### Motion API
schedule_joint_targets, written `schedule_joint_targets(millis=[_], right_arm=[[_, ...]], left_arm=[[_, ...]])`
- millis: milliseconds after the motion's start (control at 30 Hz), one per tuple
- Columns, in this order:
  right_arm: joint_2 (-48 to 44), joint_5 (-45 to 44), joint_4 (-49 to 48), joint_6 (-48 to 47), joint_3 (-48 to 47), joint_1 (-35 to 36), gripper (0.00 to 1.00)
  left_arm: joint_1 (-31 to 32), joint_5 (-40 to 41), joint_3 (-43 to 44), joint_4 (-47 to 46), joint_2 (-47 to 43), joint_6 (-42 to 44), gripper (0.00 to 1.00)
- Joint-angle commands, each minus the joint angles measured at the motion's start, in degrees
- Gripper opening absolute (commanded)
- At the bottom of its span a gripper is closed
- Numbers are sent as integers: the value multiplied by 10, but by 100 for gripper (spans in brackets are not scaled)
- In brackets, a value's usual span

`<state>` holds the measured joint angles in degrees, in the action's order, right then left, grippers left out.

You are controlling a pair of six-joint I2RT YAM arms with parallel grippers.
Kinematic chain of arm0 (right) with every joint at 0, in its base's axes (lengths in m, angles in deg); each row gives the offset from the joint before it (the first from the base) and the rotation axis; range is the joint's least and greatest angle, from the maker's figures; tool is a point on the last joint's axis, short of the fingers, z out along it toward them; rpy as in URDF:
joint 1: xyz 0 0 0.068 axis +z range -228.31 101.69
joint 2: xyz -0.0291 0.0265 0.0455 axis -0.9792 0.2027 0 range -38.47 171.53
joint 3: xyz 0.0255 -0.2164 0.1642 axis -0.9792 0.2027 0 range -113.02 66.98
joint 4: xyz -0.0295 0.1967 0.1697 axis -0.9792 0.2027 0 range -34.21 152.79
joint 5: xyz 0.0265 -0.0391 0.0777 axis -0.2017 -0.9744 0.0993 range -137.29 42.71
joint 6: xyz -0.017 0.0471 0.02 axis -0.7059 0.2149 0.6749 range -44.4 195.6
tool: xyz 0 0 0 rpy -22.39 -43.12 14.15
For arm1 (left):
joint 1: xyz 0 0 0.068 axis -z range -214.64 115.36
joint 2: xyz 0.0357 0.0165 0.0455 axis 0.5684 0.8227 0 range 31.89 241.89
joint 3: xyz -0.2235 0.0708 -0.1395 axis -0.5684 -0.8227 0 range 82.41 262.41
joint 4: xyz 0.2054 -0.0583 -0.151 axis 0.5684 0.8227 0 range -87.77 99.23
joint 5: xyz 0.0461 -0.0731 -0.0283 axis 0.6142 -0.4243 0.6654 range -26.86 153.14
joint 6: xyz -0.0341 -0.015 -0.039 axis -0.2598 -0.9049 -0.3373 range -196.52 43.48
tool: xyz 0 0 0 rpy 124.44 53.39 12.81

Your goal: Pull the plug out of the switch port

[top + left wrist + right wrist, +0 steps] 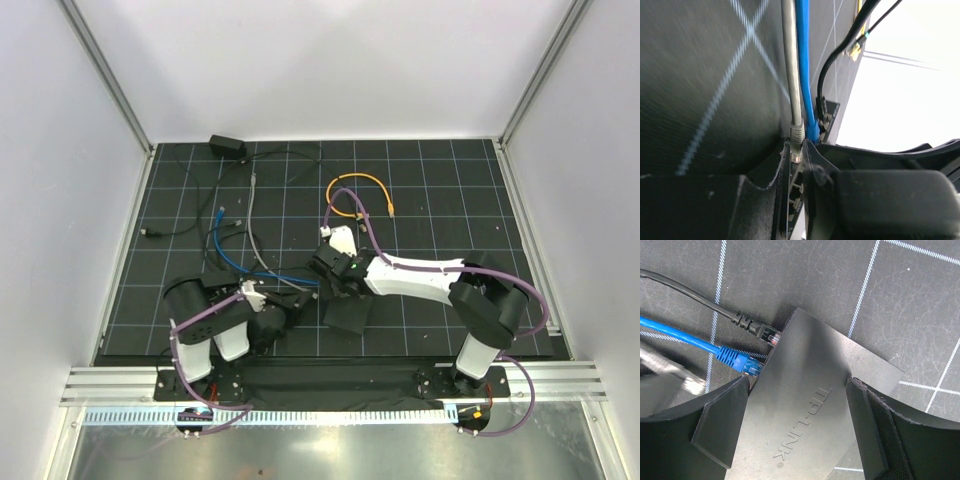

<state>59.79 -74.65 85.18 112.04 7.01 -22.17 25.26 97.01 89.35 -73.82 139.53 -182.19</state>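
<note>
Left pincer [796,167]: clenched on grey plug [796,134] at switch [830,365] edge.
Right pincer [797,412]: grasping the black switch on tabletop [450,180].

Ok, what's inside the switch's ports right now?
Along the switch edge, a black plug and a blue plug sit in ports. The grey plug is near the same edge, but its clear tip is in view over the mat, so it is not seated.
</note>
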Motion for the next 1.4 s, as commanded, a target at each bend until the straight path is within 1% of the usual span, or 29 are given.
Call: schedule_joint_targets(millis=[0,67,100,133,200,233,300,333,367,433,500,567,600,700,767,800,833,867,900,933,967,1000,1033,1133,1200,1233,1300,1333,1367], right_arm=[[41,53,38,1,43,-4,85],[27,61,25,-1,47,-4,85],[19,74,16,-2,50,-3,86],[12,78,4,-5,52,-5,86],[2,81,5,-10,45,-5,86],[-3,78,15,-11,35,-6,87],[-12,77,26,-13,27,-6,88],[-26,81,32,-13,21,-8,89],[-36,85,34,-13,20,-8,89],[-63,90,43,-10,12,-12,89],[-77,92,58,-9,5,-14,89],[-104,85,72,-8,-8,-16,90],[-114,82,83,-7,-10,-16,90],[-153,70,98,-7,-15,-19,91],[-171,68,102,-9,-12,-27,91],[-175,67,110,-9,-12,-31,91],[-179,64,115,-9,-10,-31,91],[-189,63,121,-9,-9,-33,91],[-195,61,124,-8,-7,-33,91],[-201,59,127,-5,-5,-34,91],[-213,60,128,-4,-2,-35,91],[-220,58,130,-4,0,-35,91],[-223,57,132,-2,1,-35,91],[-238,51,145,-1,-1,-38,91],[-249,48,155,0,-2,-39,91],[-253,44,158,0,0,-39,92],[-264,41,162,1,3,-40,92],[-267,41,163,1,5,-41,92],[-269,39,163,2,6,-41,92]], left_arm=[[-14,24,-18,44,-49,63,0],[-14,14,-16,66,-84,106,0],[-13,2,-11,91,-126,116,0],[-10,0,-1,151,-154,142,0],[-5,-5,5,211,-209,168,0],[-5,-6,8,240,-281,197,0],[-6,-4,46,414,-368,229,0],[-7,8,72,493,-439,247,0],[-13,12,130,614,-469,312,0],[-28,-9,158,657,-522,353,0],[-58,-23,170,677,-547,373,0],[-69,-25,186,704,-561,394,0],[-81,-28,209,732,-559,404,0],[-122,-63,239,753,-544,421,0],[-144,-82,246,747,-532,424,0],[-153,-100,257,726,-524,441,0],[-176,-110,271,729,-513,449,0],[-189,-121,284,733,-489,455,0],[-204,-171,316,718,-468,475,0],[-241,-201,332,713,-449,479,0],[-253,-229,354,710,-429,484,0],[-264,-272,374,709,-381,494,0],[-282,-293,414,710,-359,497,0],[-299,-337,473,700,-279,489,0],[-315,-366,497,695,-246,478,0],[-322,-382,509,695,-212,467,0],[-337,-394,538,691,-180,462,0],[-343,-416,548,692,-147,461,0],[-359,-433,578,696,-125,458,0]])
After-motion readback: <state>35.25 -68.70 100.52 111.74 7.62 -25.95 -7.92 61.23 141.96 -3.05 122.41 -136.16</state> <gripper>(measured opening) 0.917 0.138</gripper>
